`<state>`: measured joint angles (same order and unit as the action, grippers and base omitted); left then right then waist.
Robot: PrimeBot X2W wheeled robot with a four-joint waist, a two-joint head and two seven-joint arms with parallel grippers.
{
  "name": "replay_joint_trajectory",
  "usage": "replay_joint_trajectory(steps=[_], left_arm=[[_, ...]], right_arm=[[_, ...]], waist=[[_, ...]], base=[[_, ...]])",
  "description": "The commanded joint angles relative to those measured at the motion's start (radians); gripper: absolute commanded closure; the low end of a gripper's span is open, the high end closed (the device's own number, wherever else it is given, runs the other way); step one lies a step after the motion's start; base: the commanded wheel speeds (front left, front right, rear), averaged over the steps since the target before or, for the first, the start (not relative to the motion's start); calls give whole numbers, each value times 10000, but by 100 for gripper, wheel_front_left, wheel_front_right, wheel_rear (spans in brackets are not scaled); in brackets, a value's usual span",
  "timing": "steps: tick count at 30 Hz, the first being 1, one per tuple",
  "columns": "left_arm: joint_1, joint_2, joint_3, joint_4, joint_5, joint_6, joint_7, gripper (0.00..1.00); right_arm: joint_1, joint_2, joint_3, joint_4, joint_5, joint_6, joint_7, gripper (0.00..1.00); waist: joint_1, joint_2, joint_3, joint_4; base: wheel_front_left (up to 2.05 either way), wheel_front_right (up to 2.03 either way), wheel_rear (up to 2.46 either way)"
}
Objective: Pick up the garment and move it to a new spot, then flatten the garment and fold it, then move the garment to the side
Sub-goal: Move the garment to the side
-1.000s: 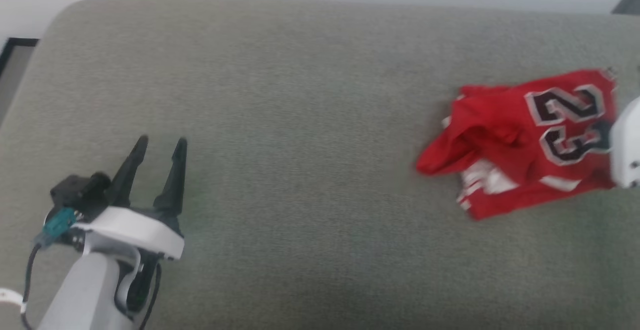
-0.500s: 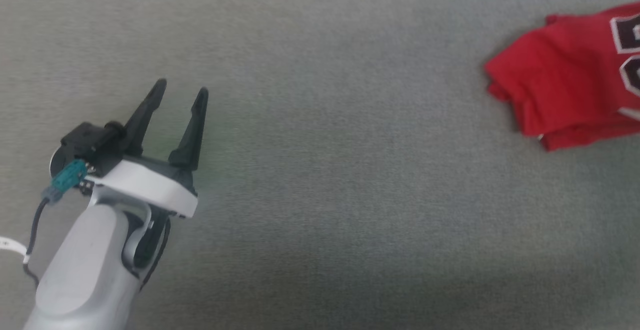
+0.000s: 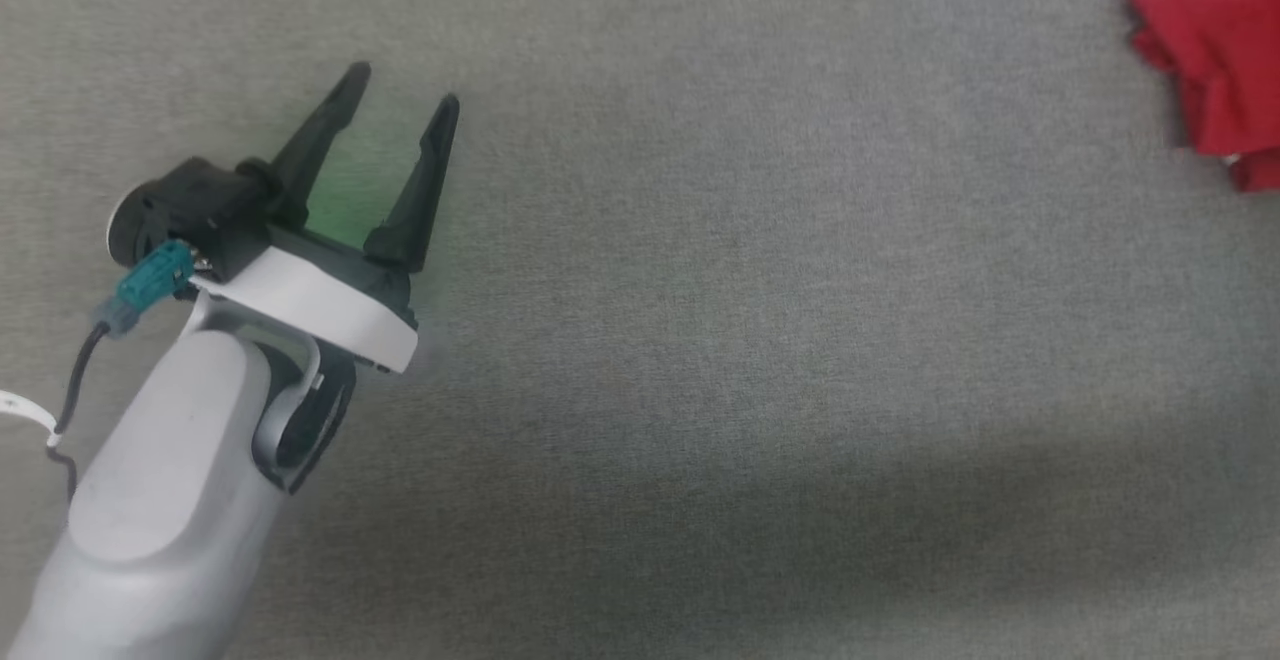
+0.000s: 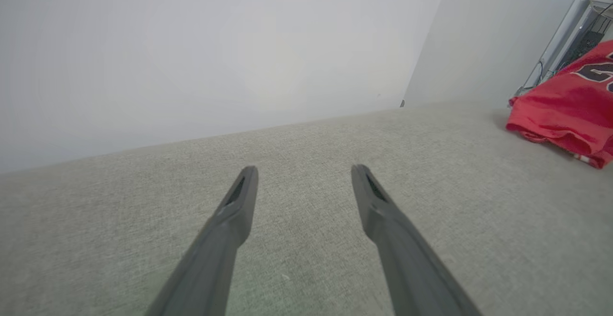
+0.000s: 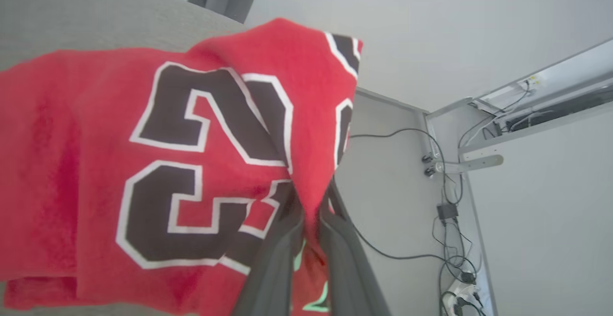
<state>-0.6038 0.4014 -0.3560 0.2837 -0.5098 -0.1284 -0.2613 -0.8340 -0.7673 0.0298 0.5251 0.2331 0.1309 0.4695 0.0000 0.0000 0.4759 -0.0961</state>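
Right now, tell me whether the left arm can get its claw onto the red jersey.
Probably, but only with a long sideways reach. The open left claw is over grey upholstery with nothing lying between, yet the jersey sits far off, pinched in the right claw.

Bright, even light, with a soft shadow band across the grey surface (image 3: 800, 530).

Grey fabric surface (image 3: 760, 340), pale wall (image 4: 191, 43), cables (image 5: 445, 201)

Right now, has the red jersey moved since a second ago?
Yes: the garment, pinched by the right gripper, has changed shape. Which way, cannot tell: the camera swung too, and the plain grey cushion offers no fixed mark.
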Motion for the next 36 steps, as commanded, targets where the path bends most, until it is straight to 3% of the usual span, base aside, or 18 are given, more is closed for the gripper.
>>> replay_joint_trajectory(steps=[1, 7, 20, 21, 22, 23, 24, 36], left_arm=[[-204, 57, -42, -38, -72, -25, -43, 0], [-569, 232, -237, -127, -128, -23, -43, 0], [-878, 509, -418, -212, -225, -17, -43, 0], [-882, 523, -408, -200, -243, -17, -43, 0], [-879, 534, -379, -185, -247, -17, -43, 0], [-873, 527, -323, -188, -250, -17, -43, 0], [-835, 494, -258, -201, -299, -17, -43, 0], [33, 359, 553, -288, -107, -17, -43, 0]], right_arm=[[-147, -68, -84, 102, -279, -3, -174, 100], [-331, -70, -704, 714, -1517, -3, -862, 100], [-748, 1329, -2047, 1979, -3381, -3, -1602, 100], [-769, 1379, -2162, 2035, -3509, -3, -1665, 87], [-794, 1462, -2288, 2084, -3627, -3, -1718, 65], [-810, 1549, -2457, 2137, -3717, -3, -1786, 36], [-808, 1616, -2573, 2190, -3860, -3, -1832, 0], [-1364, 2235, -3354, 2325, -4350, -3, -2352, 0]], waist=[[0, 0, 237, -119], [0, 0, 732, -164], [0, 0, 1347, 18], [0, 0, 1344, 34], [0, 0, 1336, 49], [0, 0, 1320, 65], [0, 0, 1283, 86], [0, 0, 240, 320]], base=[[0, 0, 0], [0, 0, 0], [0, 0, 0], [0, 0, 0], [0, 0, 0], [0, 0, 0], [0, 0, 0], [0, 0, 0]])
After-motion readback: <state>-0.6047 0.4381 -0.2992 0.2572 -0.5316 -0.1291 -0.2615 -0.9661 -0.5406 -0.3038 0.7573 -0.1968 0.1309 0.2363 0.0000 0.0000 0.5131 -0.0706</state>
